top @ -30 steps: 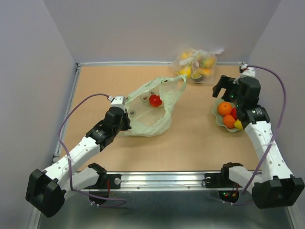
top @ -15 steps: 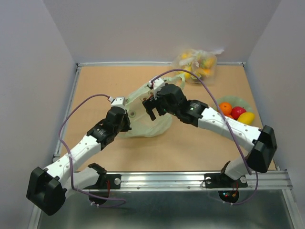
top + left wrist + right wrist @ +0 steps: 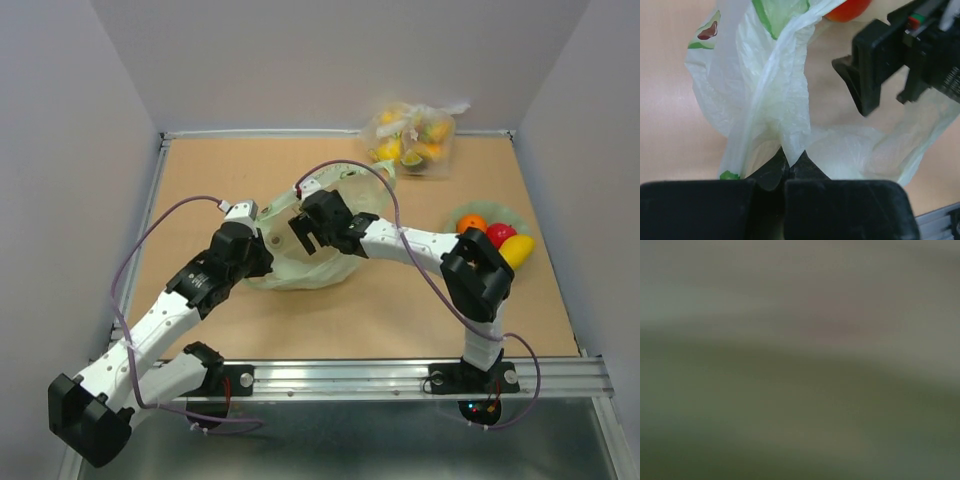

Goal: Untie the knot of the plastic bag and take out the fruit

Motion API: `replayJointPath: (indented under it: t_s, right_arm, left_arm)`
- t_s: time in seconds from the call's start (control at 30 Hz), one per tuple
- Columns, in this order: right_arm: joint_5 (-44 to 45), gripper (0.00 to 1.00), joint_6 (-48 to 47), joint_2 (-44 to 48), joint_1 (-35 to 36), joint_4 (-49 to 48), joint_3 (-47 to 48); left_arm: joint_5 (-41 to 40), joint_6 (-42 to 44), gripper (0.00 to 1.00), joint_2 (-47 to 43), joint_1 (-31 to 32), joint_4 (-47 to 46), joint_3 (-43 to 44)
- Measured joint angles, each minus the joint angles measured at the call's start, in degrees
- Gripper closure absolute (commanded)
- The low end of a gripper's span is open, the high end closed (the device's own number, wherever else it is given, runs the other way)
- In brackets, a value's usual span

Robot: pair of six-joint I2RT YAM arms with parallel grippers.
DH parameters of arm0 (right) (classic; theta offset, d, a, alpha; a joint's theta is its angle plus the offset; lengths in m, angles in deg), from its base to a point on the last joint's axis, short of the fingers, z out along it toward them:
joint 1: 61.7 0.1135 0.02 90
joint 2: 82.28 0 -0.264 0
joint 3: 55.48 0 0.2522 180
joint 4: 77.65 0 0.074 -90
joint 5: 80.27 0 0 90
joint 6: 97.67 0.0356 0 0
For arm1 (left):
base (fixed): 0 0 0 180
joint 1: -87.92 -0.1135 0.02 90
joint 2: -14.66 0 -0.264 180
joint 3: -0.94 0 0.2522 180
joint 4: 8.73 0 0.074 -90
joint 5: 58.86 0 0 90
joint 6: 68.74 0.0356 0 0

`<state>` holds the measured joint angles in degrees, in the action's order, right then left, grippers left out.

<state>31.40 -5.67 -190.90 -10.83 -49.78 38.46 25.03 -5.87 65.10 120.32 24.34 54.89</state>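
The pale green plastic bag (image 3: 335,262) lies at mid table with its mouth open; no tied knot shows, and a loose handle loop (image 3: 378,170) lies at the far side. My left gripper (image 3: 262,250) is shut on a fold of the bag (image 3: 785,115) at its near-left edge; in the left wrist view the left gripper (image 3: 789,162) pinches the film. My right gripper (image 3: 308,235) reaches over the bag mouth, jaws apart; its fingers (image 3: 860,85) stand near a red fruit (image 3: 847,7). The right wrist view is only blurred green.
A green plate (image 3: 520,215) at the right holds an orange fruit (image 3: 472,224), a red one (image 3: 500,234) and a yellow one (image 3: 517,248). A clear bag of fruit (image 3: 410,135) sits at the far edge. My right elbow (image 3: 478,275) stands beside the plate.
My right arm has swung from the plate at the right across to the green bag and moved further into its mouth. My left gripper has kept its hold on the bag.
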Motion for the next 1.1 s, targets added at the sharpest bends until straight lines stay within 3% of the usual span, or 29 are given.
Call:
replayJointPath:
  t_s: [0.53,0.67,0.77,0.83,0.9,1.0,1.1]
  right_arm:
    - [4.9,0.0,3.1,-9.2,-5.2,-14.5,1.9]
    - [4.2,0.06,3.8,-11.7,-5.9,-16.4,1.9]
    - [3.2,0.22,4.3,-12.4,-6.2,-17.0,1.8]
    - [2.4,0.61,4.5,-12.5,-6.3,-17.8,1.7]
    - [1.8,0.91,4.7,-12.5,-6.3,-18.6,1.6]
    - [1.3,1.0,4.7,-11.5,-6.3,-19.2,-0.3]
    - [0.2,1.0,4.6,-8.8,-6.3,-19.2,-3.2]
  left_arm:
    - [7.7,-1.5,1.0,-4.2,0.0,8.8,2.3]
    - [8.7,-1.5,1.0,-4.2,0.0,9.4,2.3]
    - [9.0,-1.5,1.0,-4.2,0.0,9.7,2.3]
    - [9.1,-1.5,1.0,-4.2,0.0,9.8,2.3]
    - [8.9,-1.6,1.0,-4.2,0.0,9.8,2.3]
    - [8.5,-1.7,1.0,-4.1,0.0,9.9,2.3]
    - [7.8,-1.9,1.0,-4.0,0.0,9.9,2.3]
